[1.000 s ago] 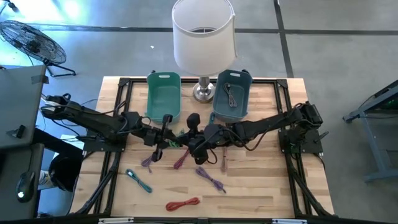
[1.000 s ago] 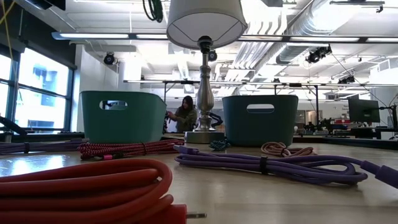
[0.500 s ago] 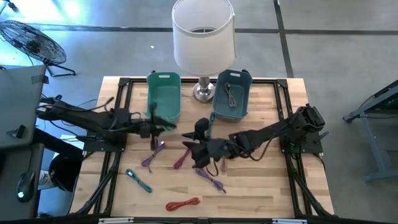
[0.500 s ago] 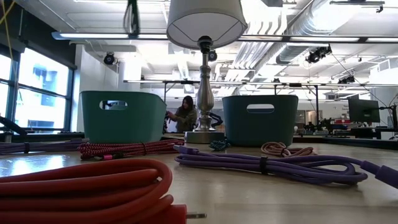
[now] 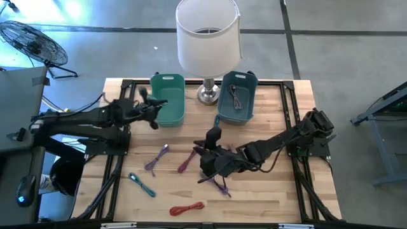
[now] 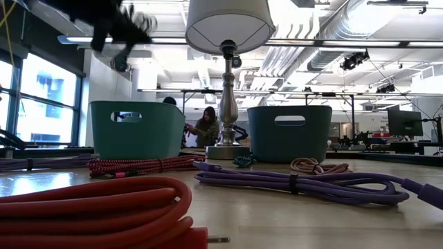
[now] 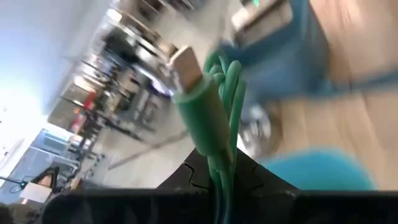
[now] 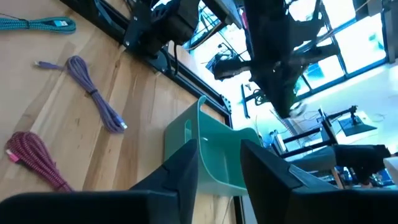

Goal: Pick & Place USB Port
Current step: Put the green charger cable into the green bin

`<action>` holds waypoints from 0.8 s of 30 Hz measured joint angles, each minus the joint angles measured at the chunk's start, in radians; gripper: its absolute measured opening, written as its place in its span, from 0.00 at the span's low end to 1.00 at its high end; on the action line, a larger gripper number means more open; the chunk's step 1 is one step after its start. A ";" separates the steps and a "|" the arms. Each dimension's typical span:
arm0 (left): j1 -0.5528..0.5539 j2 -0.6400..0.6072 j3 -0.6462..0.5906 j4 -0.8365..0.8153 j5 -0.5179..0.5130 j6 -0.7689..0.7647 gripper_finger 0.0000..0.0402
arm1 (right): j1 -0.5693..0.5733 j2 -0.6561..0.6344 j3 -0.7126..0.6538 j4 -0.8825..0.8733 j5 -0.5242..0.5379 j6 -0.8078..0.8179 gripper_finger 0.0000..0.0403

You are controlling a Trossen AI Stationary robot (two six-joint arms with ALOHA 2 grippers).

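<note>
Above the light green bin, at about eleven o'clock from the table's centre, the left gripper hung with its fingers pressed together on a coiled green cable, whose plug end stood up between them in the left wrist view. That cable looked one release away from being sorted.

Toward five o'clock of centre, the right gripper hung well above a purple cable on the wood. Its fingers stood partly apart with nothing between them in the wrist view, so no pickup had begun there, as far as could be judged.

Sorting seemed to be at an early-to-middle stage. The darker blue bin, at one o'clock beside the lamp, already held one dark cable. The light green bin looked empty.

Several cables remained loose on the wood: a second purple cable at eight o'clock, a dark red braided one close by centre, a teal one farther out at eight o'clock, and a red cable at six o'clock near the front edge. The low view also showed a pinkish coil before the blue bin.

So one cable looked done, one in transit, and at least five were left.
</note>
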State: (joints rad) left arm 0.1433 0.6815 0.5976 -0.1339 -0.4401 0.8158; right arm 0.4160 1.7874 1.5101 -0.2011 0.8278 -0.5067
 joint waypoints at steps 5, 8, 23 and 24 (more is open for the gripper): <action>0.219 0.060 -0.001 -0.068 0.230 0.070 0.01 | 0.017 0.000 0.000 -0.003 0.013 0.009 0.23; 0.299 0.099 -0.001 -0.052 0.401 0.119 0.01 | 0.029 0.000 0.000 -0.003 0.049 0.009 0.22; 0.441 0.273 0.000 -0.038 0.413 0.122 0.20 | 0.036 0.000 0.000 -0.067 0.080 0.058 0.20; 0.441 0.275 0.000 -0.030 0.414 0.121 0.22 | 0.035 0.000 0.000 -0.075 0.079 0.061 0.20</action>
State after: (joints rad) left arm 0.5842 0.9561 0.5972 -0.1637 -0.0262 0.9371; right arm 0.4508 1.7870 1.5101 -0.2765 0.9067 -0.4457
